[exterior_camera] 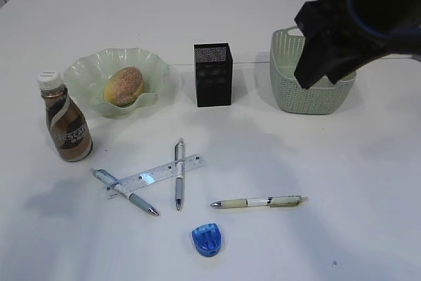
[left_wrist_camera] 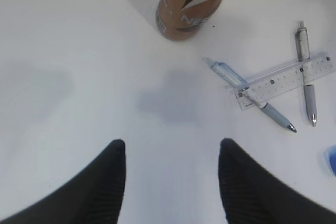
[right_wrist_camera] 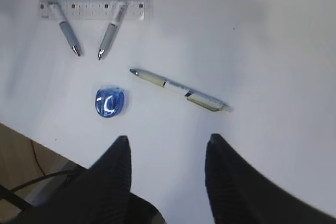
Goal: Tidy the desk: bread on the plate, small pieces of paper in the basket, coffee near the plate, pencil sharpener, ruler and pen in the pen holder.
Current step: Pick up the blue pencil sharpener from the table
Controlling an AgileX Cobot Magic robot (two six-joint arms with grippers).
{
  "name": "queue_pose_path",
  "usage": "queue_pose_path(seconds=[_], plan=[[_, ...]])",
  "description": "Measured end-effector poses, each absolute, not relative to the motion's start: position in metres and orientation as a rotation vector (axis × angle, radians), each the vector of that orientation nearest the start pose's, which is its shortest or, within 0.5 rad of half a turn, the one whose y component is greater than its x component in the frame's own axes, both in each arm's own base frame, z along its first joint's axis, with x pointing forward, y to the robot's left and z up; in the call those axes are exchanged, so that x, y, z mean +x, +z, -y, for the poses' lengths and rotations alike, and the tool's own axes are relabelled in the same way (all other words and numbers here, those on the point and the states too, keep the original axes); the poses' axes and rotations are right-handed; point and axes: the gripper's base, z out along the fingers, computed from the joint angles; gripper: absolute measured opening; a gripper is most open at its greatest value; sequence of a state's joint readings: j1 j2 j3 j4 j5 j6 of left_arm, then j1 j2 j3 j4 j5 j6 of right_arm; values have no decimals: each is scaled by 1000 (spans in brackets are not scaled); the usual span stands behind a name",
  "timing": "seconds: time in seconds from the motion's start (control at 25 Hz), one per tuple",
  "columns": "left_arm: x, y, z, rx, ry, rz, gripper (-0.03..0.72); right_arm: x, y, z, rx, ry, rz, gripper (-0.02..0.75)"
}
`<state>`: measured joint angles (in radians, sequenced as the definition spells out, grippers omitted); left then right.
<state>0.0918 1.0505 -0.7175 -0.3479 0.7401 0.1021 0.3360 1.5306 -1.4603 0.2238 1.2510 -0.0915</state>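
Observation:
The bread [exterior_camera: 123, 85] lies in the wavy green plate [exterior_camera: 89, 70]. The coffee [exterior_camera: 66, 123] stands upright just left of the plate. A clear ruler [exterior_camera: 154, 177] lies across two grey pens [exterior_camera: 125, 192] [exterior_camera: 178, 174]; a beige pen [exterior_camera: 260, 201] and the blue pencil sharpener [exterior_camera: 206, 239] lie nearer the front. The black mesh pen holder [exterior_camera: 212, 74] stands mid-table, and the basket [exterior_camera: 309, 93] to its right. No small pieces of paper show. My left gripper [left_wrist_camera: 171, 148] hangs open above bare desk below the coffee [left_wrist_camera: 189, 3]. My right gripper [right_wrist_camera: 167, 142] is open and empty, above the desk near the beige pen [right_wrist_camera: 181, 90] and the sharpener [right_wrist_camera: 109, 102].
My right arm [exterior_camera: 348, 24] looms dark over the basket and hides part of its inside. The desk's front edge [right_wrist_camera: 31, 140] shows in the right wrist view, with floor and cables beyond it. The ruler [left_wrist_camera: 286, 82] and crossed pens lie to the right in the left wrist view.

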Motion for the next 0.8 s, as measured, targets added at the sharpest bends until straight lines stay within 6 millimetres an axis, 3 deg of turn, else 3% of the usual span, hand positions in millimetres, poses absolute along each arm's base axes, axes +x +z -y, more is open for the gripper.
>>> queue_pose_path(seconds=[0.36,0.8], plan=[[191,273,4,-217,-334,-2549,394,255,334,-138,-677,297,-2798,371],[190,273,5,-215,-337,-2560,394,241,330,-160,-553,180,-2836,370]])
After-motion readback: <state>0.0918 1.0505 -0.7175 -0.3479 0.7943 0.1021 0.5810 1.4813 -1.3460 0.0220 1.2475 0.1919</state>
